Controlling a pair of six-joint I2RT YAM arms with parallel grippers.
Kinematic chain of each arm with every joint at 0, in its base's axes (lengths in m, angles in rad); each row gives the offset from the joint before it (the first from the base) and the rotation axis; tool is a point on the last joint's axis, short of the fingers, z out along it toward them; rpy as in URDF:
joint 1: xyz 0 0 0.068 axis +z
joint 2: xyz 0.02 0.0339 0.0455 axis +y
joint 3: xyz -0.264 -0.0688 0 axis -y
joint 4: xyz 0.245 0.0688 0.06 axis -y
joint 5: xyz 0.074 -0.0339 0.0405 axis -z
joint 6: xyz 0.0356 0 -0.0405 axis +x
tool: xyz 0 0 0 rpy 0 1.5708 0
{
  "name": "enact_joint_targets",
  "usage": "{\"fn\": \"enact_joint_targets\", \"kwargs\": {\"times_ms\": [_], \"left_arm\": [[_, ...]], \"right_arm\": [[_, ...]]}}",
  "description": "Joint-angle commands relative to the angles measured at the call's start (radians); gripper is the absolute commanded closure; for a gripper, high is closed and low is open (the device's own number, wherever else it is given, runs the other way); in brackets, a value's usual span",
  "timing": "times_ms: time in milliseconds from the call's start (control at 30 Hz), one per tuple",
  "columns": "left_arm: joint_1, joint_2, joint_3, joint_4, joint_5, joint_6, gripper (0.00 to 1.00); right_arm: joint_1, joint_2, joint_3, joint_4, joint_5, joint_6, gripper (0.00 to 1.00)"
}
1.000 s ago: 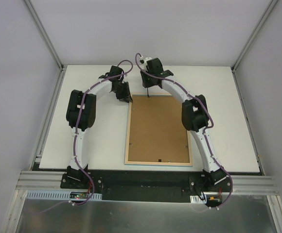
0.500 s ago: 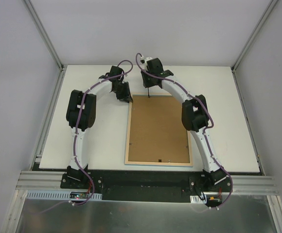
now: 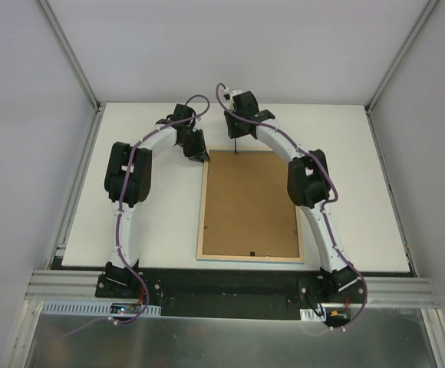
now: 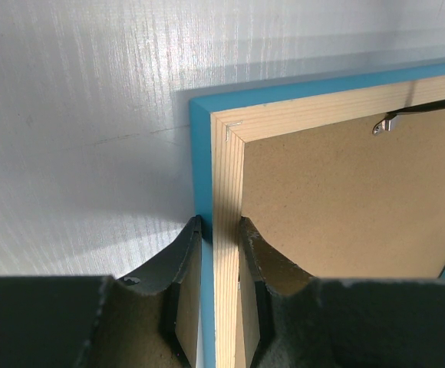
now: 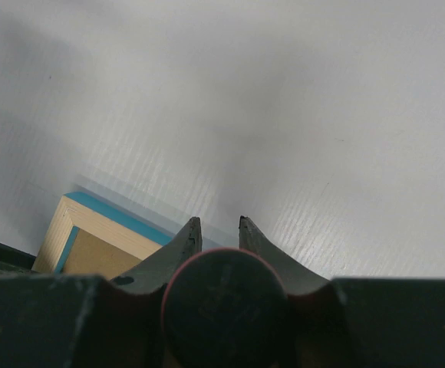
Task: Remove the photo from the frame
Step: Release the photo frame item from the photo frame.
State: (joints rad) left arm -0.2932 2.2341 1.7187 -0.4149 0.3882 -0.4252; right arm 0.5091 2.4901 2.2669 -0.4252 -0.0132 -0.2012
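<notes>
Our left hand [image 4: 220, 224] pinches the frame [image 4: 226, 153] at its far-left corner, right hand [image 5: 219, 222] clamps a screwdriver [image 5: 222, 307]; backing [image 3: 249, 203] still on, photo hidden.

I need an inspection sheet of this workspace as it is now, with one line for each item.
Surface: white table, the frame lies flat on it.
Job's things: frame face down, brown back up; photo not visible.
Clutter: nothing seen.
Grippers: left gripper shut on the frame's left rail near the far corner; right gripper shut on a screwdriver, tip at the frame's far edge.
Cables: purple cables run along both arms.
Surroundings: grey walls; metal rail at the near edge.
</notes>
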Motion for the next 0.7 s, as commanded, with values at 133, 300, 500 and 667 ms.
{"fn": "enact_joint_targets", "kwargs": {"times_ms": [133, 300, 500, 667], "left_arm": [[0.002, -0.037, -0.030, -0.078, -0.008, -0.003, 1.00], [0.002, -0.039, -0.030, -0.078, -0.008, -0.004, 1.00], [0.002, -0.044, -0.030, -0.078, -0.008, -0.003, 1.00], [0.000, -0.042, -0.030, -0.078, -0.008, -0.003, 1.00]], "right_arm": [[-0.050, -0.074, -0.003, -0.089, 0.022, 0.017, 0.99], [-0.060, -0.083, -0.017, -0.093, 0.039, 0.022, 0.99], [-0.066, -0.092, -0.017, -0.089, 0.068, 0.020, 0.99], [-0.066, -0.096, -0.014, -0.057, 0.089, 0.006, 0.99]]}}
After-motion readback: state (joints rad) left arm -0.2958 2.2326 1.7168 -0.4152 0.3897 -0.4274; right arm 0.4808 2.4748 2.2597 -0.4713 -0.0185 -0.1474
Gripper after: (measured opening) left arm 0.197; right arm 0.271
